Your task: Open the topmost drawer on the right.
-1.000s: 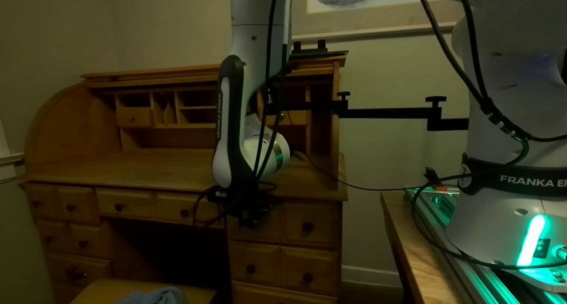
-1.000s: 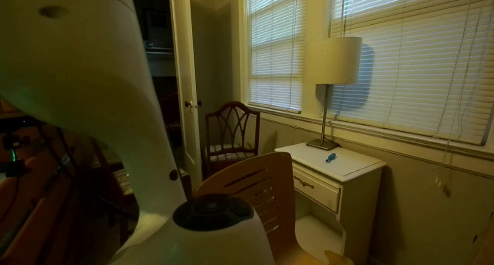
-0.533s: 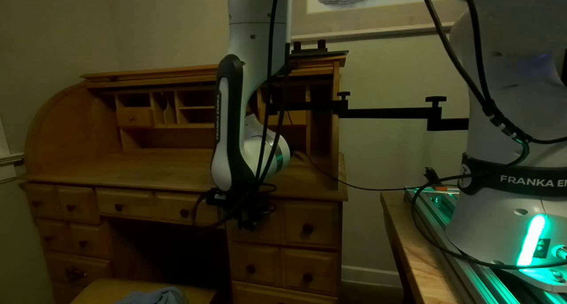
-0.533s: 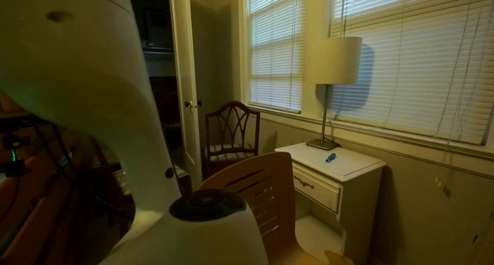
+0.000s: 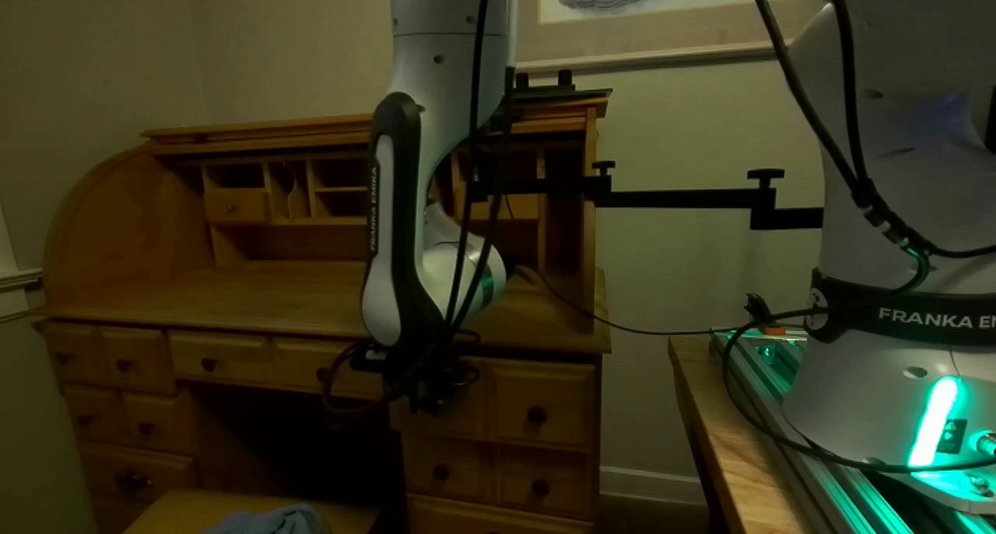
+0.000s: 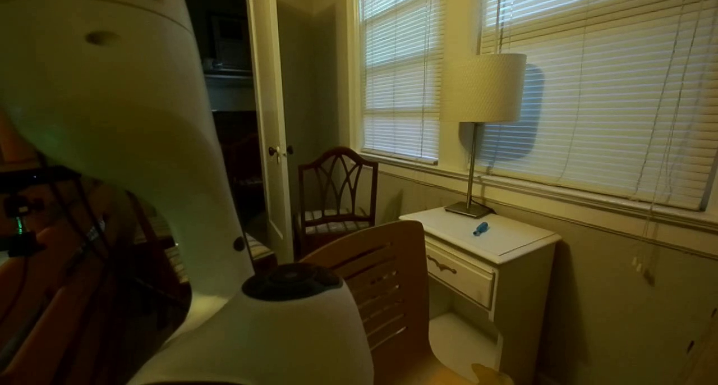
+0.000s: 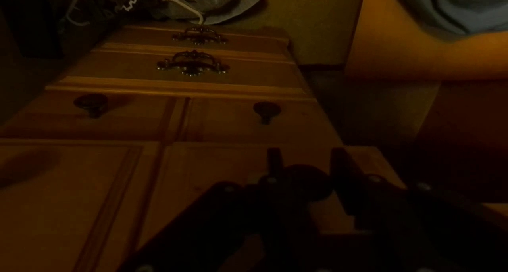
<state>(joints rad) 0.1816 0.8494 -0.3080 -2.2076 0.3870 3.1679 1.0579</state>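
Black jointed fingers are apparently clasping a round dark knob off-centre along the wide, panelled, honey-coloured wooden topmost drawer.

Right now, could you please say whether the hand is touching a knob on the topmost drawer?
Cannot tell: in the wrist view, the hand straddles one knob, but their dark edges merge.

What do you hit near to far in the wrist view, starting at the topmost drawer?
Topmost drawer → second drawer → nearer ornate pull → farther ornate pull → grey cloth.
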